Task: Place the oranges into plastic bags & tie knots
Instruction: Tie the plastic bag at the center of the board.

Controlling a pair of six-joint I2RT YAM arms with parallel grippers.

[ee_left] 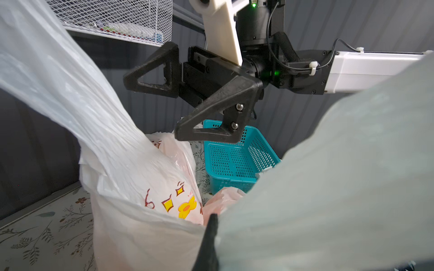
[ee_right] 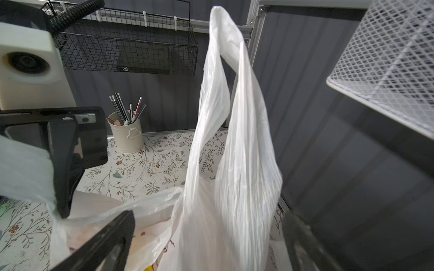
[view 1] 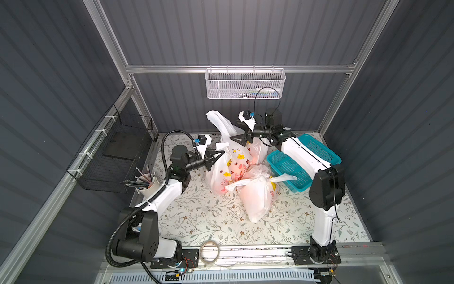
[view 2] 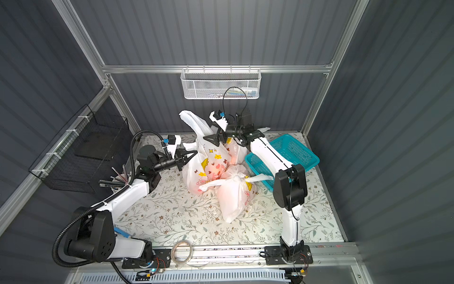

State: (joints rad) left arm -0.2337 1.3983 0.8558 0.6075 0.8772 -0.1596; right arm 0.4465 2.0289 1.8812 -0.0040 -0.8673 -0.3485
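The surface (view 1: 196, 221) is carrying the bags, and the job is looking well advanced. The near bag (view 1: 258, 199) is lying on its side, filled and closed, with its knot (view 1: 266, 179) on top and two ears sticking out. The printed bag (view 1: 221, 172) behind it is standing upright between the arms. It is glowing pink-orange from the oranges (view 1: 237, 164) inside, and its mouth is not yet tied.

Its free handle (ee_right: 234, 93) is rising above the bag. The held handle (view 1: 221, 146) is being pinched by the left fingers (ee_right: 63, 169), which are clenched on it. The right fingers (ee_left: 234, 93) are spread wide and gripping nothing, hovering just beside the free handle.

A far bag (view 1: 259, 150) is showing behind the printed one, beside the basket (view 1: 290, 167). It is glowing orange too, but I cannot tell whether it is tied. The basket is looking empty in the left wrist view, so filling is probably finished. What is remaining, as I judge it, is crossing the two handles and pulling a knot.

Counting:
- one surface
- three bags, as far as I can make out
- one basket
- two handles on the printed bag
- one knot plainly showing

No orange is lying loose on the surface or in the basket. Those in the bags are showing only as colour through the plastic, so I am not counting them.
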